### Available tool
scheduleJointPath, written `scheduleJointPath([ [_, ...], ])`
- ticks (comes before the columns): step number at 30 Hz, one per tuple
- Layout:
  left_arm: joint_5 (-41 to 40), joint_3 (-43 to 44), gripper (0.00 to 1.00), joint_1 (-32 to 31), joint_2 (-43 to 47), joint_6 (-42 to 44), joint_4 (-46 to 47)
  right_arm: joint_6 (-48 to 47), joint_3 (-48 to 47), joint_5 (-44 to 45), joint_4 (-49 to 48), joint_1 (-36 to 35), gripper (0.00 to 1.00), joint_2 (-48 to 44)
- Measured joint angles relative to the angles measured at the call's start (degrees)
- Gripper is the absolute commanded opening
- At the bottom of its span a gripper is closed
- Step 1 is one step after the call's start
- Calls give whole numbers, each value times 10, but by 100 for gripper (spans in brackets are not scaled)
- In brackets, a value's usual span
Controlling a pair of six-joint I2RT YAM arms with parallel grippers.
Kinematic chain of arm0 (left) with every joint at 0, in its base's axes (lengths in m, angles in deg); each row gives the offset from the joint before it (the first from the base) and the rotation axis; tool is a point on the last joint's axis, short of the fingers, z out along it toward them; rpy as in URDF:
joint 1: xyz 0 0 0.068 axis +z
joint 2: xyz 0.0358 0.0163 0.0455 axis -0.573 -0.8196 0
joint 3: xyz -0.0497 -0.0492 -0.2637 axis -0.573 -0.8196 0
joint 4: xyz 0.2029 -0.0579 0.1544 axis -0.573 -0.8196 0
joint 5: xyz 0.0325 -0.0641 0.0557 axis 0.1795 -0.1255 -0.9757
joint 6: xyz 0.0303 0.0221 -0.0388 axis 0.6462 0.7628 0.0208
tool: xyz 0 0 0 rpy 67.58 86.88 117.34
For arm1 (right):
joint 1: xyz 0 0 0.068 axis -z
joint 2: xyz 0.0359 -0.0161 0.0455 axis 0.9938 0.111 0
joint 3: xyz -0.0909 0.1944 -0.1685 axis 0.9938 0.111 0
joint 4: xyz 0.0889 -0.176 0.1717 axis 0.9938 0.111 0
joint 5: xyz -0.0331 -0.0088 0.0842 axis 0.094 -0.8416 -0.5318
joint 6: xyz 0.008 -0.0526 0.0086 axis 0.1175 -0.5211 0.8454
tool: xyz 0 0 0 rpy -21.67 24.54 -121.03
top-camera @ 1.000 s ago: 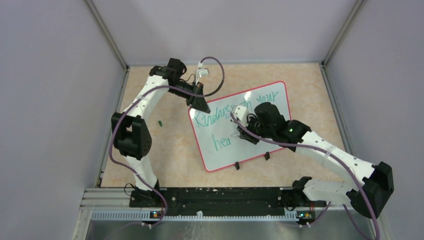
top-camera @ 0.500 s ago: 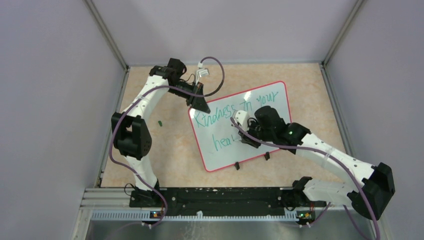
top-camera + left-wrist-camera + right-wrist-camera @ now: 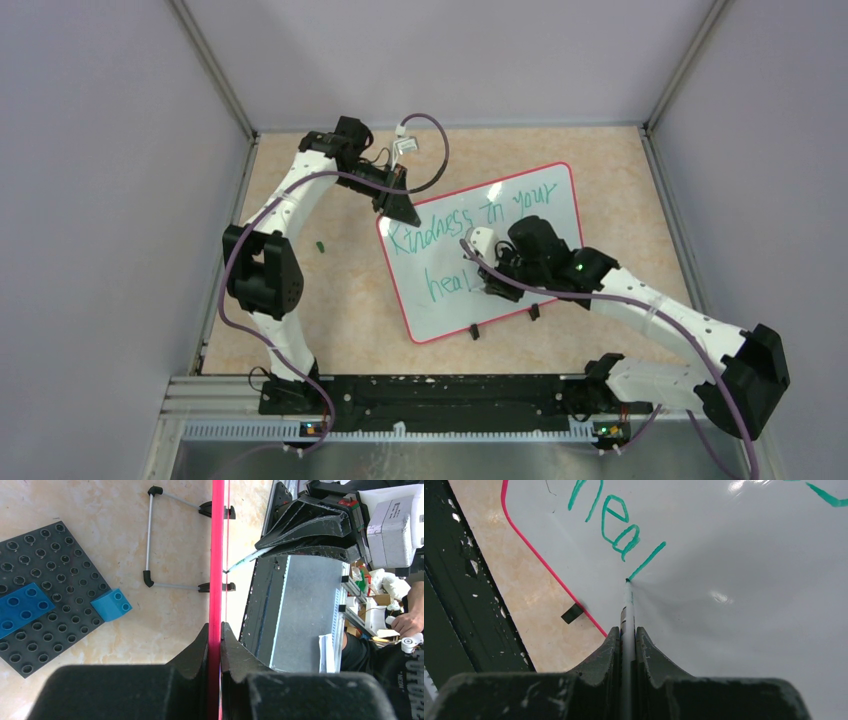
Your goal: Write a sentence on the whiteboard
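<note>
The whiteboard (image 3: 530, 215) lies tilted on the tan table, its red-pink rim (image 3: 217, 555) seen edge-on in the left wrist view. My left gripper (image 3: 402, 208) is shut on the board's far-left corner rim (image 3: 215, 630). The sentence (image 3: 470, 218) reads "Kindness in your" on the upper line and "hea" plus one stroke (image 3: 646, 560) on the lower line (image 3: 445, 284). My right gripper (image 3: 492, 283) is shut on a marker (image 3: 628, 605), whose tip (image 3: 627, 580) touches the board at the foot of that stroke.
Two small black clips (image 3: 474, 332) (image 3: 533, 312) sit on the board's near edge. A small green object (image 3: 321, 244) lies on the table left of the board. A dark grey plate (image 3: 35, 605) with blue bricks (image 3: 111, 605) shows in the left wrist view. A black rail (image 3: 440, 390) runs along the near edge.
My right gripper has moved toward the near side and slightly left with the marker, drawing a new stroke after "hea". The left gripper and the board have not moved.
</note>
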Motion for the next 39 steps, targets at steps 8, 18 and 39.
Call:
scheduleJointPath([
  [8,0,0,0,0,0,0,0,11,-8,-2,-2,7,0,7],
  [18,0,0,0,0,0,-1,0,17,-30,-7,-5,37,0,8],
  [39,0,0,0,0,0,-4,0,3,-42,-23,11,51,0,-12],
])
